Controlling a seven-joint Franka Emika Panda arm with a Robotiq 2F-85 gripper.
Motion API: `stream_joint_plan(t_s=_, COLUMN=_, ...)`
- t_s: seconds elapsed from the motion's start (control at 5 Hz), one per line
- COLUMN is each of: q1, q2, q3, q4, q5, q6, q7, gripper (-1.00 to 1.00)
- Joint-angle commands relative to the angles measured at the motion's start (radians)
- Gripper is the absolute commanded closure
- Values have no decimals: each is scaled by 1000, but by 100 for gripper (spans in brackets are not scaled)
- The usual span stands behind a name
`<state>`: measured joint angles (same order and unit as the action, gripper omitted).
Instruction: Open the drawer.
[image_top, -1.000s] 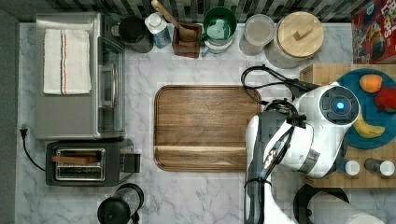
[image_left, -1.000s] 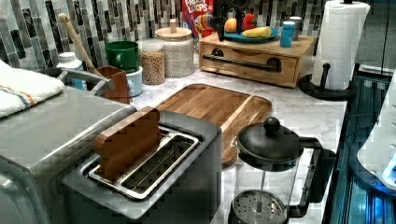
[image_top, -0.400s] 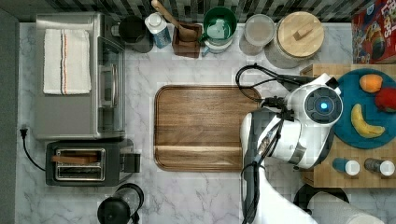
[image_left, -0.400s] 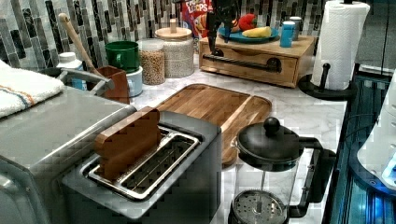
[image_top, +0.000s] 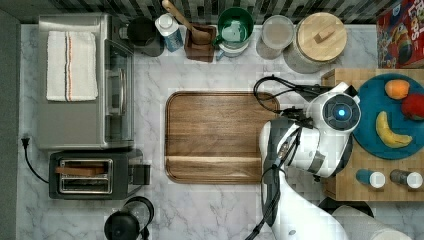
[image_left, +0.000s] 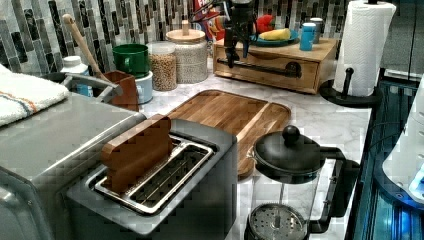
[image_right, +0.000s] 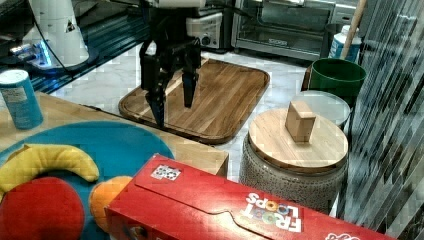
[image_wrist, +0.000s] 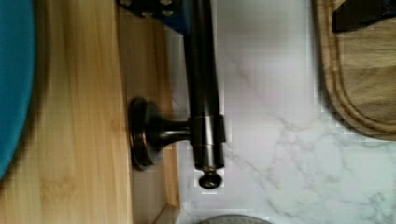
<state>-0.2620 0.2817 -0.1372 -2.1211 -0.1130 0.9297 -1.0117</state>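
Black fingers of our gripper (image_right: 172, 100) hang spread wide, empty, one on either side of the bar handle (image_wrist: 203, 88), as the left view suggests; in the right view the wooden top hides the bar itself, so we cannot tell how far down the fingertips reach. Just below the gripper (image_left: 236, 56) sits the handle (image_left: 260, 68), its near post (image_wrist: 154, 133) fixed to the face of the drawer (image_left: 272, 67), which looks fully shut. Behind the gripper, on the wooden top, lie a blue plate (image_right: 110, 145) with a banana (image_right: 47, 162) and a small blue can (image_right: 20, 97); on the gripper's other side the walnut tray (image_top: 217, 137) rests on the marble.

To do this step well, we judge we should lower until the bar sits midway up the fingers, close firmly, then pull straight out toward the tray, keeping level so that the handle does not slip and the box does not drag across the counter.
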Motion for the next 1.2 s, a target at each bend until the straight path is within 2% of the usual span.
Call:
stream_joint_plan(t_s=0.2, q1=-12, q2=-12, q3=17, q4=-23, q5=29, q6=64, q7=-17, gripper=-100)
stream_joint_plan(t_s=0.8, q1=2, q2=89, q3=10, q4=30, q5=11, q6=112, q7=15, gripper=-100)
stream_joint_plan(t_s=1.2, q1=-19, q2=129, q3=15, q4=59, q5=12, q6=140, q7=-27, gripper=-100)
